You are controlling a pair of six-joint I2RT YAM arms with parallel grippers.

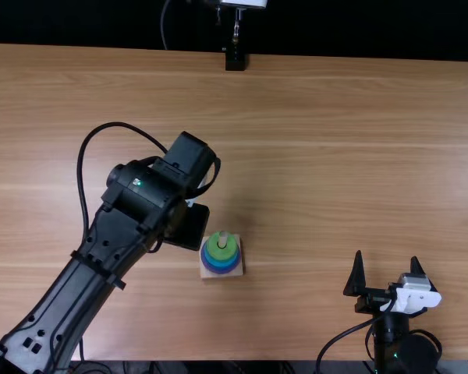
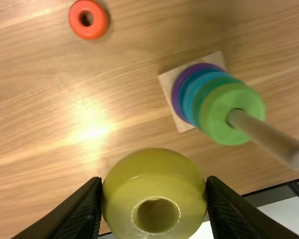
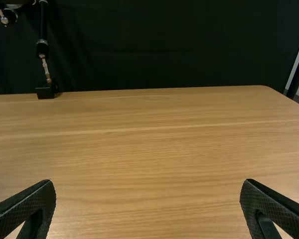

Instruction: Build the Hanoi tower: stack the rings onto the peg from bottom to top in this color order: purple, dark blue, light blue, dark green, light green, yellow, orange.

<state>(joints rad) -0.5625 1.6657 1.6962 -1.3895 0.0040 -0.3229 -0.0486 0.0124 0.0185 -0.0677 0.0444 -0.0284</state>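
Observation:
In the top view my left gripper (image 1: 189, 226), its fingertips hidden, is just left of the peg base (image 1: 235, 269). In the left wrist view the left gripper (image 2: 153, 180) is shut on the yellow ring (image 2: 134, 174), held apart from the stack. Purple, dark blue, light blue, dark green and light green (image 2: 220, 107) rings sit around the peg (image 2: 269, 135), light green uppermost. The orange ring (image 2: 100, 22) lies flat on the table. My right gripper (image 1: 386, 257) stands open at the near right; its fingers are widely parted in the right wrist view, where the gripper (image 3: 148, 184) holds nothing.
A black stand foot (image 1: 235, 61) is at the table's far edge. The left arm spans the near left of the table (image 1: 320, 156), a black cable looping beside it. A dark curtain (image 3: 164, 45) hangs behind the far edge.

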